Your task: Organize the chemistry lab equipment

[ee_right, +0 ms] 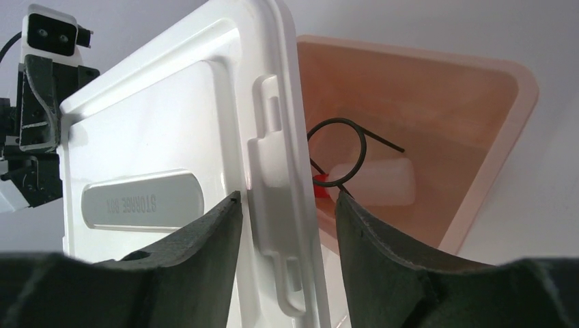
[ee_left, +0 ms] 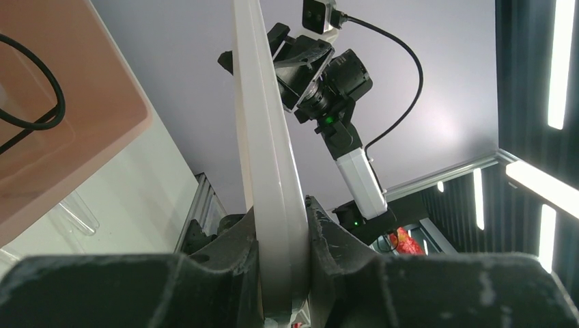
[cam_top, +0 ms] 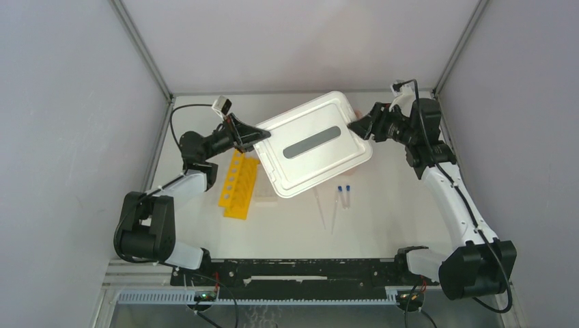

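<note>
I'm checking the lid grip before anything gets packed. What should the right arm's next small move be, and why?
Probably close the right gripper on the white lid. Its jaws straddle the rim with a gap showing, while only the left gripper clamps the lid, raised off the pink tub; a one-sided hold may twist.

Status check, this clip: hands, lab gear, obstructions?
Left hand shut on white lid, at its edge. Right hand open, straddling opposite edge. Yellow rack, blue-capped tubes, droppers on table, untouched. Lid hangs over pink tub.
</note>
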Tool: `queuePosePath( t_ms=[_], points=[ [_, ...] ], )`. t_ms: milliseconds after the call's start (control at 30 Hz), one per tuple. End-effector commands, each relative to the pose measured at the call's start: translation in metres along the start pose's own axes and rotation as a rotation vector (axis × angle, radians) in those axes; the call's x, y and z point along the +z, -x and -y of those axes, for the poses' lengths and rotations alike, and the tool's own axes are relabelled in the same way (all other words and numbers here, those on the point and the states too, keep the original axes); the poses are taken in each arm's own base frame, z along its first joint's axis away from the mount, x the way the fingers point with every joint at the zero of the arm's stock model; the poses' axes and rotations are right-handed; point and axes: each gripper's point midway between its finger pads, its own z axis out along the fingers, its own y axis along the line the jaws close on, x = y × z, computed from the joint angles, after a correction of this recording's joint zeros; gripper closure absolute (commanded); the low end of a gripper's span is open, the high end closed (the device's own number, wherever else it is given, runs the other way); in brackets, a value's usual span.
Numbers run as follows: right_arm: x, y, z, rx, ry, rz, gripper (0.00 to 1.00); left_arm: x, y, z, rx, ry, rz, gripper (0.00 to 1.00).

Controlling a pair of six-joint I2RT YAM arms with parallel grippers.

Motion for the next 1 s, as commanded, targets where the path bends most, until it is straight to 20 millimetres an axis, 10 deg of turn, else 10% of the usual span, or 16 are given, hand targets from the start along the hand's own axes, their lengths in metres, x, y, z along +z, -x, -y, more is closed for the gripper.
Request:
queuePosePath(
  t_ms=[0, 967],
  points=[
    [-0.005, 0.006, -0.021, -0.022, 0.082, 0.033, 0.42, 0.007, 0.008, 0.038, 0.126, -0.072, 0.002, 1.0],
    [-0.022, -0.005, -0.048, 0.047, 0.303, 0.033, 0.39, 0.006, -0.002, 0.042, 0.17, -0.043, -0.066, 1.0]
  ],
)
